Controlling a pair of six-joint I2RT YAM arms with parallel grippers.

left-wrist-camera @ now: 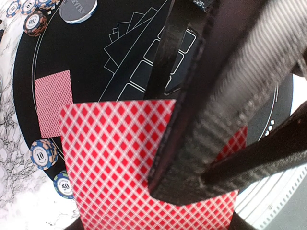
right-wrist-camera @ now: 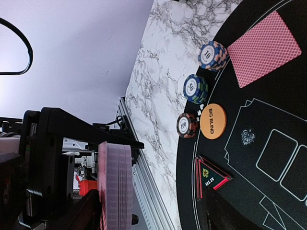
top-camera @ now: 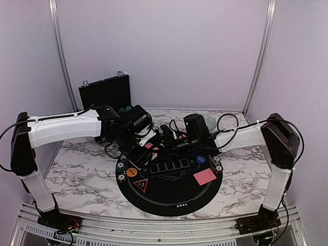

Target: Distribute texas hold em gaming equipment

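The step in hand looks like dealing. The left gripper has its jaws closed on a deck (right-wrist-camera: 115, 187) of red-backed cards, which shows edge-on in the right wrist view. The right gripper meets it above the far part of the black mat (top-camera: 169, 197). Its jaws are open, with a finger over the deck, whose back fills the lower half of the left wrist view.

Much of the kit is laid out on the mat, which lies on the marble desk (top-camera: 82, 174). A dealt card (top-camera: 205, 177) lies face down on the right, and a second dealt card (right-wrist-camera: 266, 48) lies on the left. Chip stacks (right-wrist-camera: 195, 88) sit along the rim beside an orange disc (right-wrist-camera: 213, 121), and a blue disc (top-camera: 201, 160) lies opposite.

The next move probably calls for sliding the top card clear without dragging its neighbour. It would then go to a seat that lacks one, lie flat on the mat, and be let go.

From above, the two wrists cover the meeting point and the far seats of the mat. I cannot tell whether the top card is free of the deck. A pale disc (left-wrist-camera: 79, 9) is cut off at the top of the left wrist view, and its lettering is unreadable.
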